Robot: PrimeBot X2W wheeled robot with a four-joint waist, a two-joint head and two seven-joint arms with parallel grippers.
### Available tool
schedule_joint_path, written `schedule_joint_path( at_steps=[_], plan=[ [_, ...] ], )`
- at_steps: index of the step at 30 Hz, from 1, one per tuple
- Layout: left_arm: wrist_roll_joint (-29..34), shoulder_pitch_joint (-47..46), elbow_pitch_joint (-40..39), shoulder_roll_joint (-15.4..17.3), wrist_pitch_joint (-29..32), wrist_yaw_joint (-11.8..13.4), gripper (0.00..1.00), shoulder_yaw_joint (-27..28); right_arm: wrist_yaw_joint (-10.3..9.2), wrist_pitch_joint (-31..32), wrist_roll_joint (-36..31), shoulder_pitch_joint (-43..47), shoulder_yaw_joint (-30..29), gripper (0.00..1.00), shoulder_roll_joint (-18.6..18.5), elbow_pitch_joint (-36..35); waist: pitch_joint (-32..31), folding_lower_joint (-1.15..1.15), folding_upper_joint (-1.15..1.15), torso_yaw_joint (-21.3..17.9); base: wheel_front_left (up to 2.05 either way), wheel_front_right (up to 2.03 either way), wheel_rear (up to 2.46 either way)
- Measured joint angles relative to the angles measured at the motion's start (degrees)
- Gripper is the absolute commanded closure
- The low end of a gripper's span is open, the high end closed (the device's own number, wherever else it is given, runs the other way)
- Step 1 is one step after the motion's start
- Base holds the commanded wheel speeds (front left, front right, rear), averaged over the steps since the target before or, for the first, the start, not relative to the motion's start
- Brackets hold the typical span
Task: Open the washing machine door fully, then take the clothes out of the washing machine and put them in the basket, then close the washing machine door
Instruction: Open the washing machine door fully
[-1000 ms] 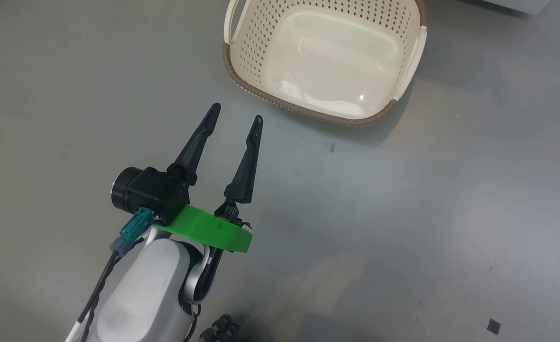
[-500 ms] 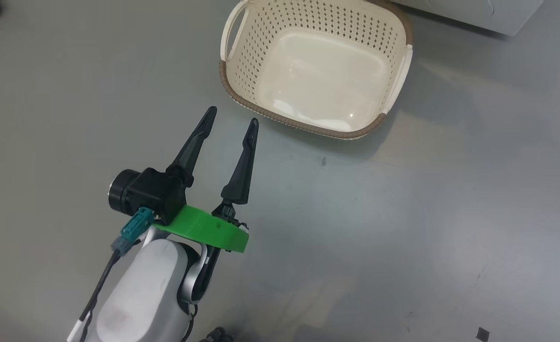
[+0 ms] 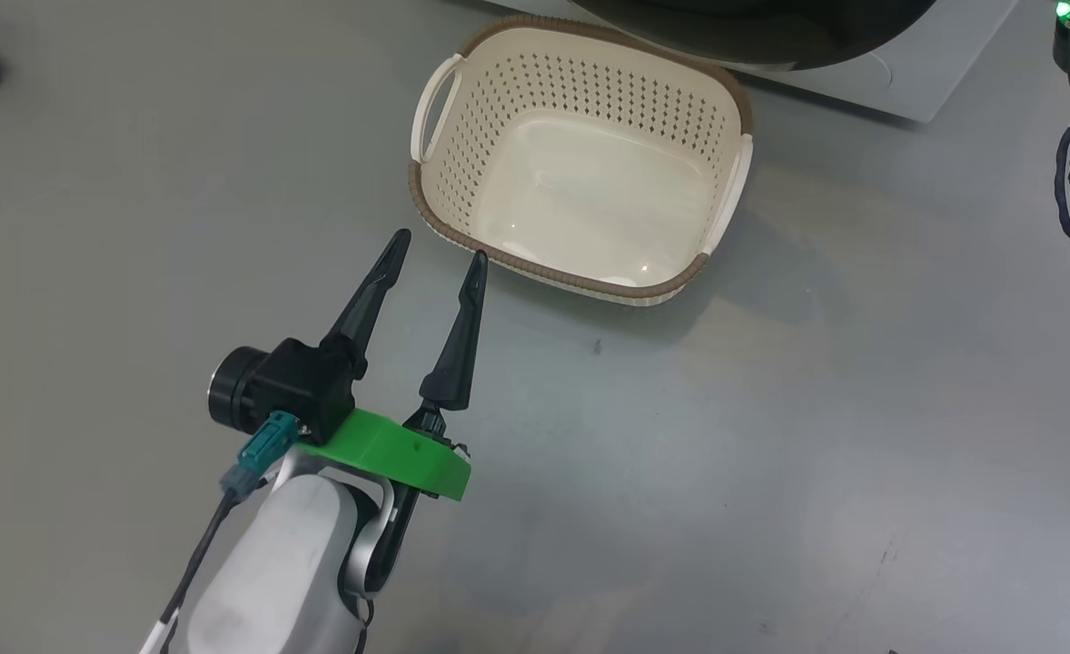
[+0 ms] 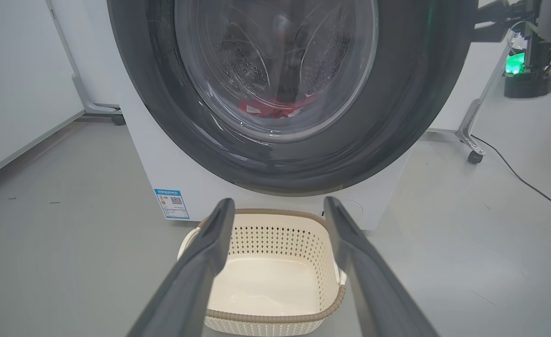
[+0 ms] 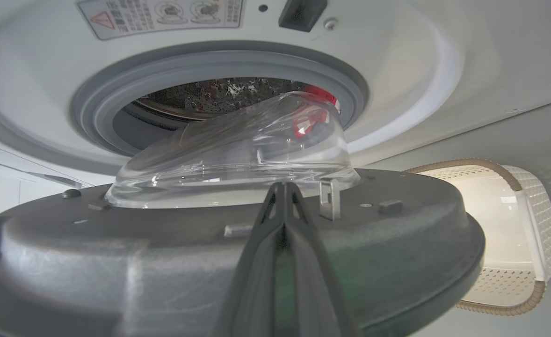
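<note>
In the head view your left gripper has its jaws spread and empty. The cream basket sits on the floor just beyond their tips with nothing in it, and the black rim of the washing machine door lies past its far side. In the left wrist view the basket lies ahead between the spread jaws. The door looms above and beyond it, and the red clothes show through its glass bowl, low inside the washing machine. In the right wrist view your right gripper has its jaws pressed together, pinching nothing, along the door's grey inner face. Beyond their tips the door stands off the grey gasket, with the clothes inside and the basket to the right. I judge you are mid-opening: the door is only partly swung, and unloading and closing are both left.
</note>
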Motion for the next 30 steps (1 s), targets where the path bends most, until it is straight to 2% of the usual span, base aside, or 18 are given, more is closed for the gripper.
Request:
schedule_joint_path(
  at_steps=[5,7,12,15,16,20,23,30],
  plan=[
    [0.2,1.2,0.2,0.0,0.0,0.0,0.0,0.0,0.22,-0.8,0.0,0.1,-0.2,1.0,0.2,-0.4,-1.2,0.0,0.0,-0.6,0.0,0.0,0.0],
    [0.4,1.2,0.2,0.0,0.0,-0.2,0.0,0.1,0.96,-1.6,0.0,0.1,-0.3,1.0,0.1,-0.7,-1.4,0.0,0.0,-0.7,0.0,0.0,0.0],
    [0.5,1.3,0.9,0.0,0.0,-0.3,0.0,0.8,6.38,-3.9,-4.0,1.9,3.3,1.0,-2.2,-2.1,-2.5,0.0,0.0,-1.0,0.0,0.0,0.0],
    [0.6,1.8,1.4,0.1,0.0,-0.3,0.0,1.2,10.36,-5.9,-8.7,4.6,7.1,1.0,-4.4,-3.4,-3.5,0.0,0.0,-1.3,0.0,0.0,0.0],
    [0.8,1.9,1.5,0.1,0.0,-0.3,0.0,1.3,11.04,-6.7,-10.3,5.4,8.2,1.0,-5.1,-3.9,-3.9,0.0,0.0,-1.4,0.0,0.0,0.0],
    [2.2,2.4,1.8,0.1,0.0,-0.3,0.0,2.8,11.14,-10.0,-14.1,9.1,11.3,1.0,-6.8,-5.9,-5.6,0.0,0.0,-2.0,0.0,0.0,0.0],
    [3.0,3.5,2.2,0.1,0.0,-0.3,0.0,3.4,11.16,-13.8,-19.2,12.4,15.7,1.0,-8.2,-8.9,-7.3,0.0,0.0,-3.0,0.0,0.0,0.0],
    [4.0,5.1,2.4,0.1,0.0,-0.3,0.0,5.0,11.14,-20.1,-22.8,17.6,19.7,1.0,-9.0,-13.8,-9.9,0.0,0.0,-4.9,0.0,0.0,0.0]
  ],
)
